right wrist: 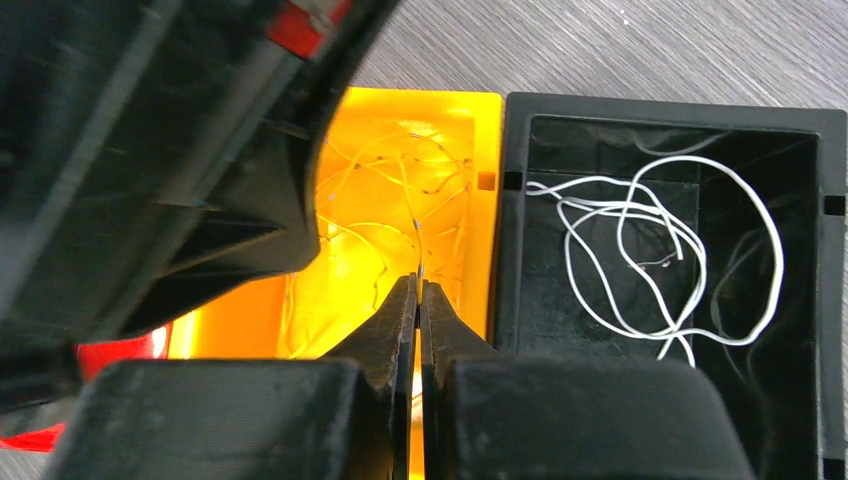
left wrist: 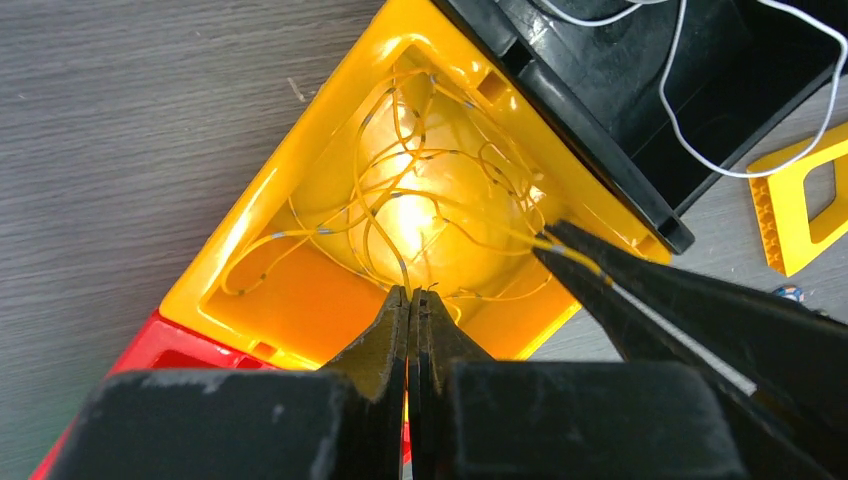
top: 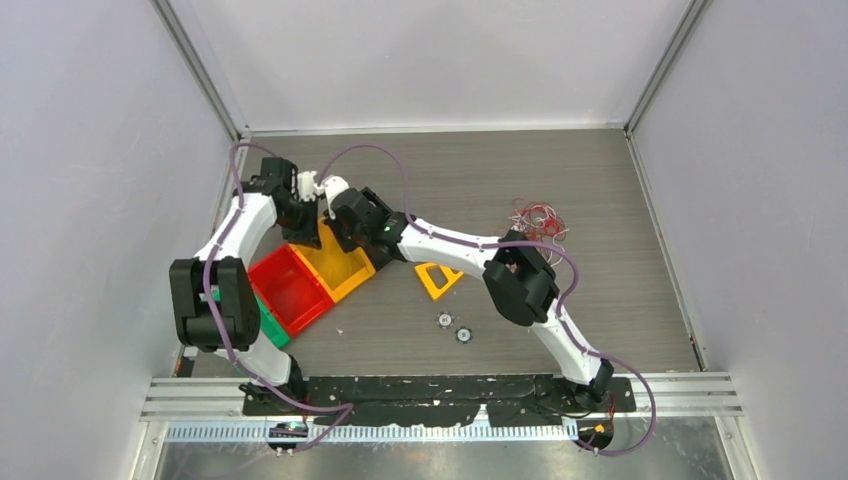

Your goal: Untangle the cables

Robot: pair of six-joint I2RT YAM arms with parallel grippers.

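Observation:
Thin yellow cables (left wrist: 420, 190) lie looped inside the yellow bin (left wrist: 290, 170). My left gripper (left wrist: 412, 293) is shut over the bin's near side, with a yellow strand running into its tips. My right gripper (right wrist: 418, 281) is shut on a thin yellow strand that rises from its tips; in the left wrist view its fingers (left wrist: 620, 285) carry that strand. White cable (right wrist: 620, 240) lies in the black bin (right wrist: 660, 105). A loose tangle of red and white cables (top: 535, 218) lies on the table at the right. In the top view both grippers, left (top: 305, 232) and right (top: 335, 235), meet over the yellow bin (top: 350, 272).
A red bin (top: 290, 290) adjoins the yellow one, and a green bin (top: 270, 325) adjoins the red one. A yellow triangular piece (top: 437, 278) and two small round parts (top: 452, 327) lie near the table's middle. White walls enclose the table.

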